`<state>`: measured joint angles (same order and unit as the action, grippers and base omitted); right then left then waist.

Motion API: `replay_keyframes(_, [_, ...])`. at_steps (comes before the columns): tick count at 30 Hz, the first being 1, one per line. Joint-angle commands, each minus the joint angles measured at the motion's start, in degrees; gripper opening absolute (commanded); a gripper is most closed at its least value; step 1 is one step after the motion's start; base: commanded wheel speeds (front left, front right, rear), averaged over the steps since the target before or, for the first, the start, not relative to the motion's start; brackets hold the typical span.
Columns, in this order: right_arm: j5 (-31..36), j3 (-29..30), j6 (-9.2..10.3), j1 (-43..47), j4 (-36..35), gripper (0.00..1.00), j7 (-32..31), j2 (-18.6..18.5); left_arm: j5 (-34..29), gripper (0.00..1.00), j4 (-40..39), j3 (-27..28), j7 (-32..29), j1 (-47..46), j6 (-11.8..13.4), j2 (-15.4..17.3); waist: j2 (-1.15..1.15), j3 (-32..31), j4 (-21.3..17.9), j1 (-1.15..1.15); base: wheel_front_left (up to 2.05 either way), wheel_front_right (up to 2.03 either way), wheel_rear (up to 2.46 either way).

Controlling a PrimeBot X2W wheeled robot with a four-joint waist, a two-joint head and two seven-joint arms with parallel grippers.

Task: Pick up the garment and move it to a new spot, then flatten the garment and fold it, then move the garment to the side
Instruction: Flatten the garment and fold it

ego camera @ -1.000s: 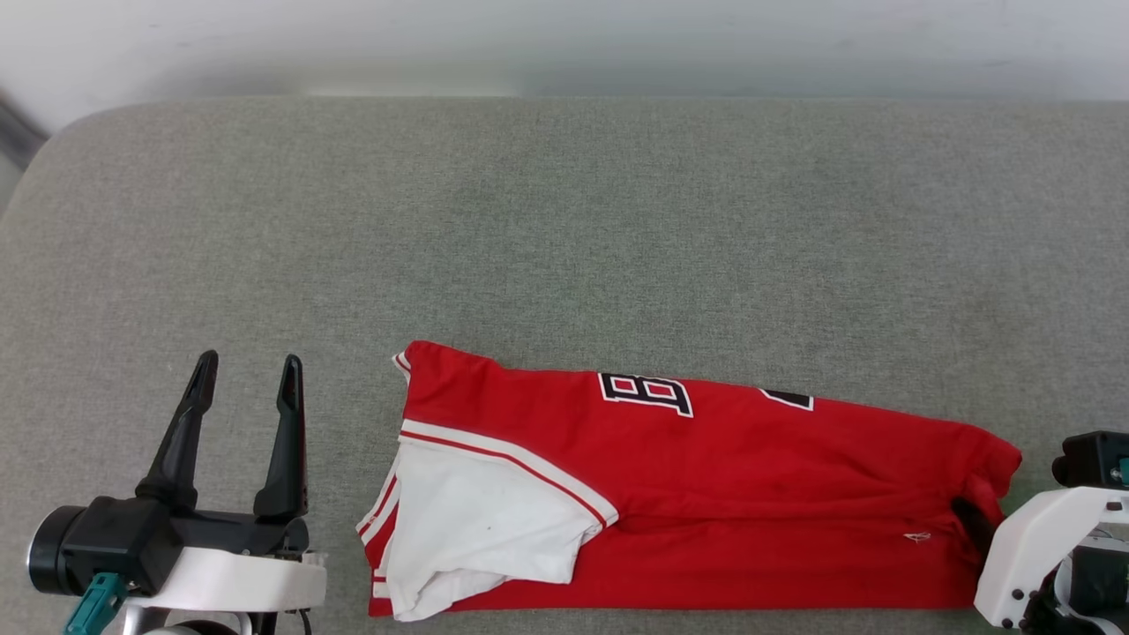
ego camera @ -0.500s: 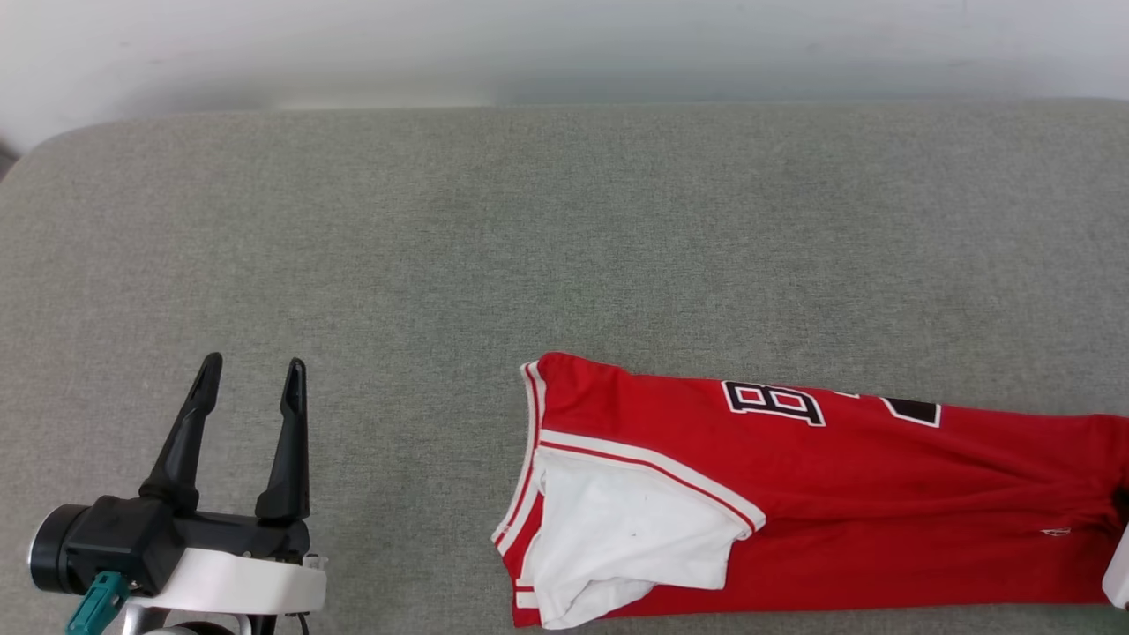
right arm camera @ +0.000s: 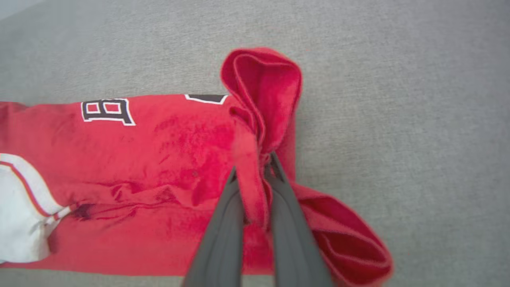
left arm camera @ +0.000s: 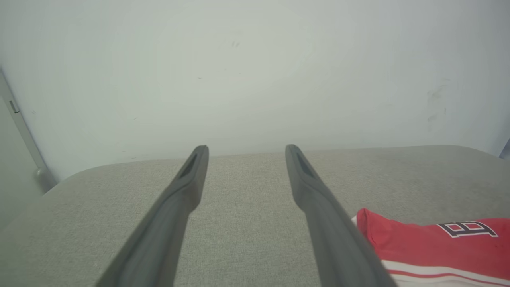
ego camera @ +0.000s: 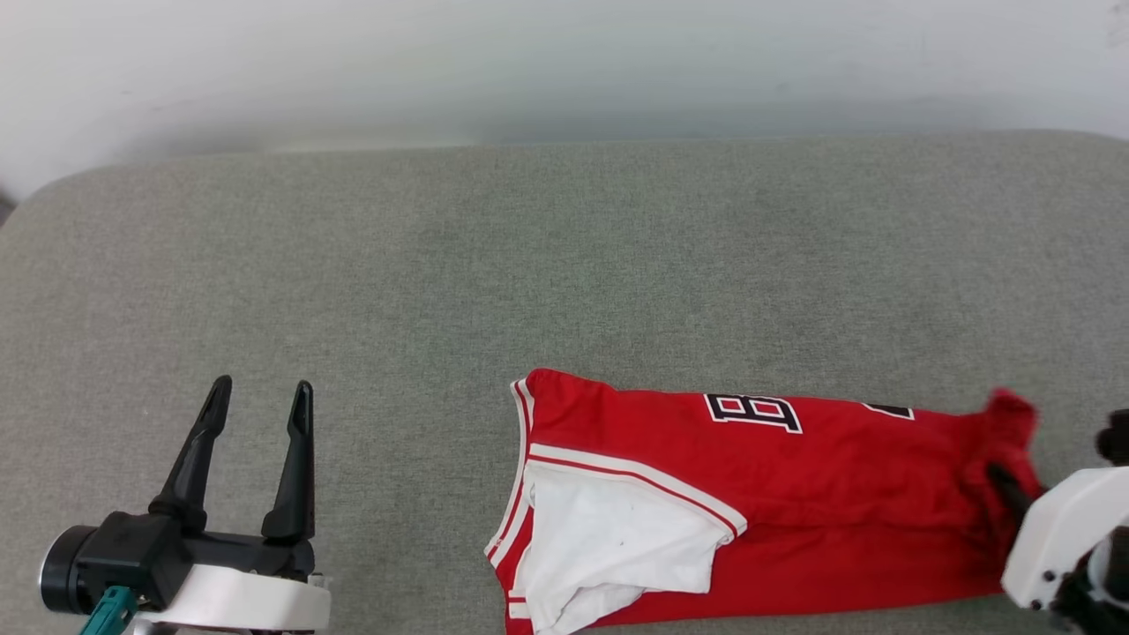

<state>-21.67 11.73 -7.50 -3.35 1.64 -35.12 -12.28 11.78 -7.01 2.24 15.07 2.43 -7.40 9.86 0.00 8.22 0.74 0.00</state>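
Note:
The garment (ego camera: 794, 494), a red jersey with a white sleeve and black lettering, lies folded in a long strip along the near edge of the grey cushion. My right gripper (ego camera: 1001, 476) is shut on its right end. In the right wrist view the fingers (right arm camera: 254, 165) pinch the red hem, and the garment (right arm camera: 167, 159) bunches into raised loops around them. My left gripper (ego camera: 263, 384) stands open and empty at the lower left, well left of the collar end. From the left wrist, that gripper (left arm camera: 246, 148) hovers over bare cushion, with the garment (left arm camera: 430, 243) at the lower right.
The grey cushioned surface (ego camera: 564, 265) stretches wide behind and to the left of the jersey. A white wall (ego camera: 564, 62) runs along its far edge. The cushion's rounded left corner (ego camera: 35, 194) marks where it ends.
The right gripper dragged the garment to the right along the cushion, then raised its hem end, which now bunches upward. The head view has shifted too. The left gripper stays open.

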Motion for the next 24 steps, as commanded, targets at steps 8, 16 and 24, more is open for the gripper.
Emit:
replay_keyframes(8, [-4.88,-8.16,0.02,3.16,-9.67,0.0,-6.31,4.55,0.18,1.0,0.37,-0.46,0.12,1.36,-0.07,-0.43,0.0,-1.94,-0.18,0.0,0.0,0.0,0.0])
replay_keyframes(16, [-11.7,-17.98,0.02,-0.95,-9.3,0.0,-7.16,9.42,0.43,1.0,0.07,-0.5,0.12,1.47,-0.07,-0.28,0.0,-2.09,1.21,0.0,0.0,0.0,0.0])
replay_keyframes(24, [-16.69,-25.7,0.02,-5.87,-0.37,0.0,0.19,9.46,0.61,1.0,0.45,-0.73,0.11,0.86,-0.08,-0.23,0.0,-1.91,3.07,0.0,0.0,0.0,0.0])
